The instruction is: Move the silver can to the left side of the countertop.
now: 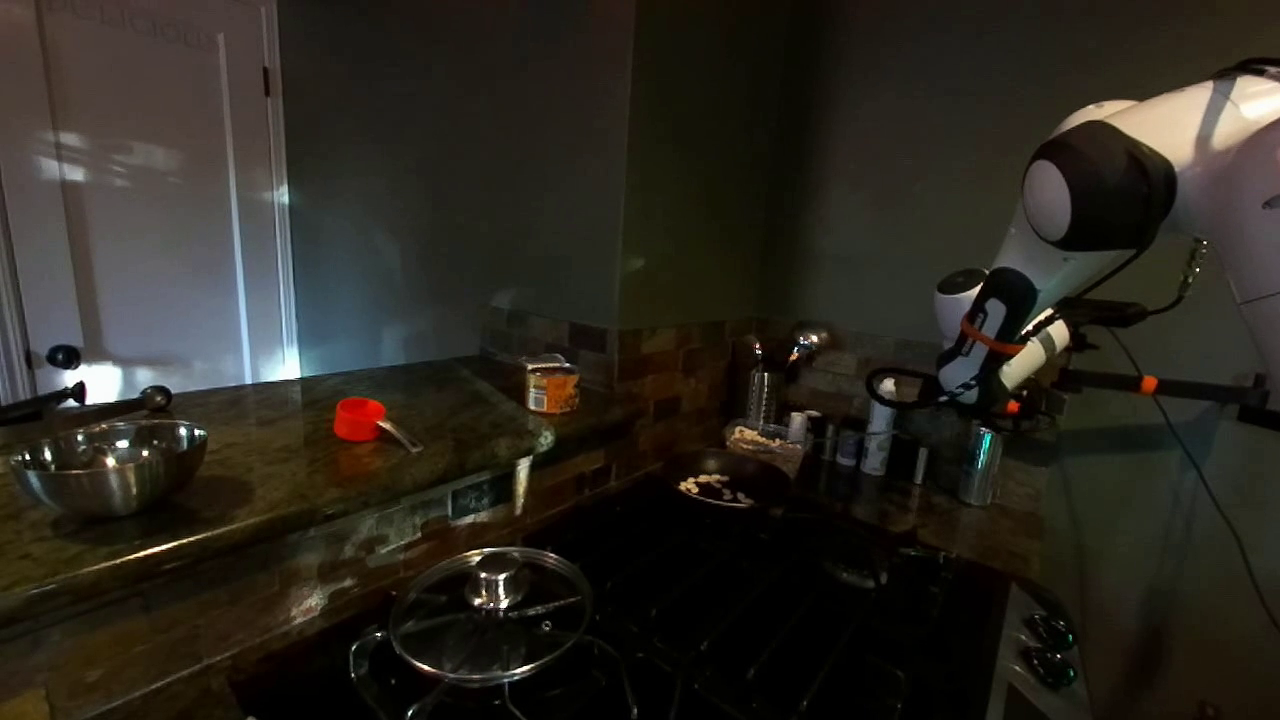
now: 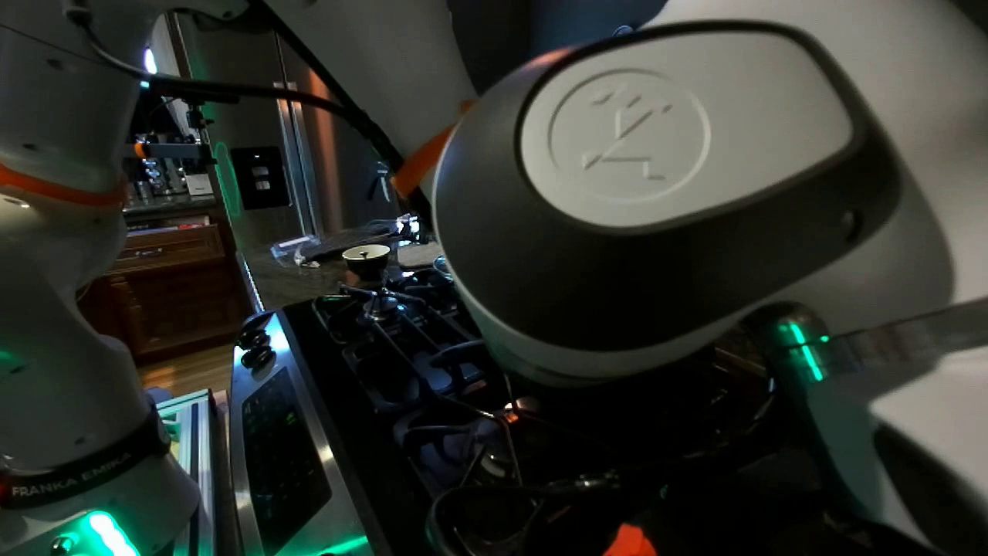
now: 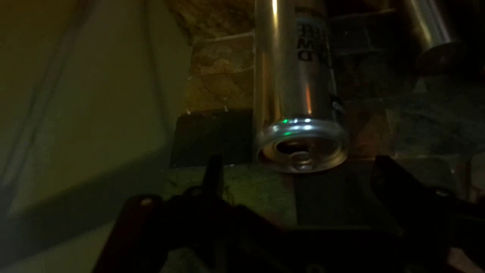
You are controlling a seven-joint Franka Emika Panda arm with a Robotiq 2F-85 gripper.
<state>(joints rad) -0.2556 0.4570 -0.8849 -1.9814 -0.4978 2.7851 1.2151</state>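
The silver can (image 1: 981, 465) stands upright at the back right, past the stove, in an exterior view. In the wrist view the silver can (image 3: 297, 87) shows its shiny rimmed top with an open mouth and dark print that reads upside down. My gripper (image 3: 299, 158) is open and empty; its two dark fingers are spread, one to each side of the can's top, apart from it. In an exterior view the gripper is dark and hard to make out, just above the can. The countertop (image 1: 270, 470) is dark speckled stone on the left.
On the countertop are a steel bowl (image 1: 110, 470), a red measuring cup (image 1: 358, 419) and an orange-labelled jar (image 1: 552, 388). The black stove (image 1: 760, 620) holds a glass lid (image 1: 490, 615) and a pan (image 1: 712, 470). A white bottle (image 1: 878, 440) and a steel cylinder (image 3: 432, 28) stand near the can.
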